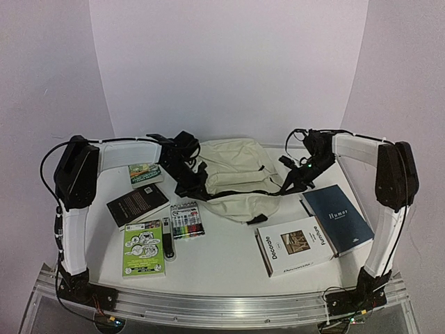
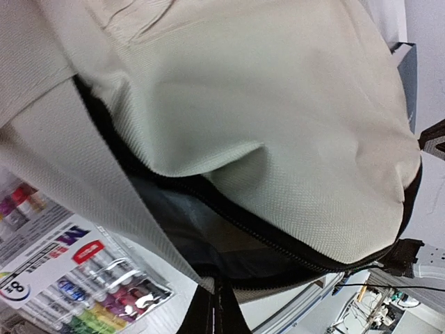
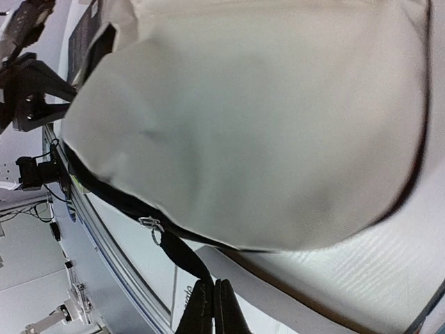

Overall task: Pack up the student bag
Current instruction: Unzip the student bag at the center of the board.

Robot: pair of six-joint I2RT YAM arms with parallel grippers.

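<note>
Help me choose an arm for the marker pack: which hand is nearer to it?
Left. The left hand is at the left edge of the student bag, just beyond the marker pack; the right hand is across the bag, on its right.

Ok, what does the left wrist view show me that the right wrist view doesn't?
Only the left wrist: the backpack with its zipper open and dark lining inside, plus the marker pack on the table beside it. Only the right wrist: a closed side of the bag, a small metal ring, and the black strap running into the shut right gripper. Both: cream fabric fills the frame, with that wrist's fingers together at the bottom edge. The left gripper appears to pinch the rim of the opening.
</note>
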